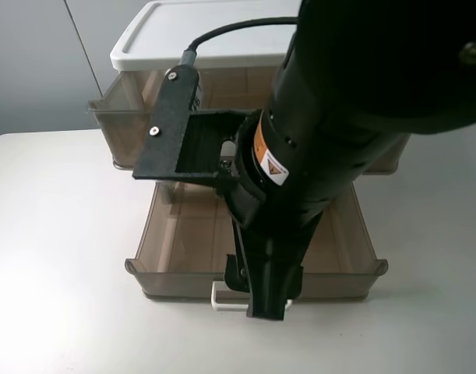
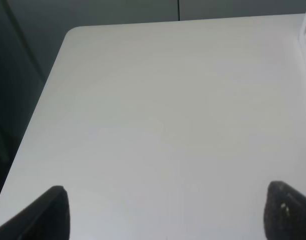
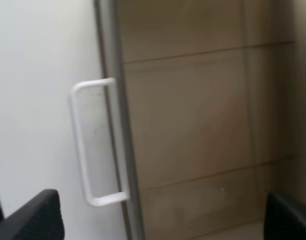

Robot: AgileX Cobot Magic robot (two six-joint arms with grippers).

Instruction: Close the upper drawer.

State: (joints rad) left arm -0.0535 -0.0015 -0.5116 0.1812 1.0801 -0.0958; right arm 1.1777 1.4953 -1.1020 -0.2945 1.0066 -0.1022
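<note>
You had the lower drawer pulled far out of the cabinet, toward the front of the table, with its smoky-brown inside open to the high camera. Its white loop handle stuck out from the front wall, on the side away from the cabinet's white top.

Your right arm reached over the drawer and hid much of its middle. In the right wrist view the right gripper hung above the front rim, its fingers spread wide. One finger was on the handle side and the other over the inside of the drawer, and neither was closed on anything. You couldn't tell from the high view whether a fingertip touched the handle.

Your left gripper was out over bare table, well away from the drawer, with its fingers also wide apart and holding nothing
</note>
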